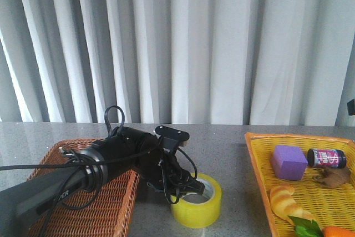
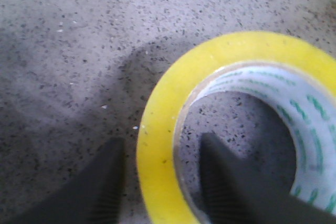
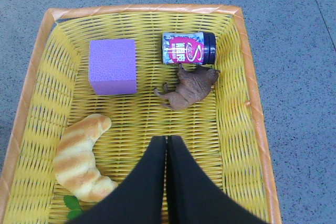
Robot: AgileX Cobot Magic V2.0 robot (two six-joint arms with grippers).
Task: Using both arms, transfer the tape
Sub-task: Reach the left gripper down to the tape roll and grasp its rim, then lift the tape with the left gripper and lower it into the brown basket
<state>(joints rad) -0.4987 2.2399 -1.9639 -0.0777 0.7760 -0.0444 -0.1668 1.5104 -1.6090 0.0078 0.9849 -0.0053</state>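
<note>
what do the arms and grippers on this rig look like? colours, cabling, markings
Left arm: black links and joints, loose black cables looped around it, pale lettering on the forearm, too small to read. Left gripper: two dark grey tapered fingers with fine ridged pads. Right gripper: two smooth black fingers narrowing to blunt tips. The right arm itself is out of view.

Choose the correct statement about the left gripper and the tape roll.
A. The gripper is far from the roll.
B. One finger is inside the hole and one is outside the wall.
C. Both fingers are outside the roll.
B: in the left wrist view, the left gripper straddles the wall of the tape roll, jaws not closed on it.
</note>
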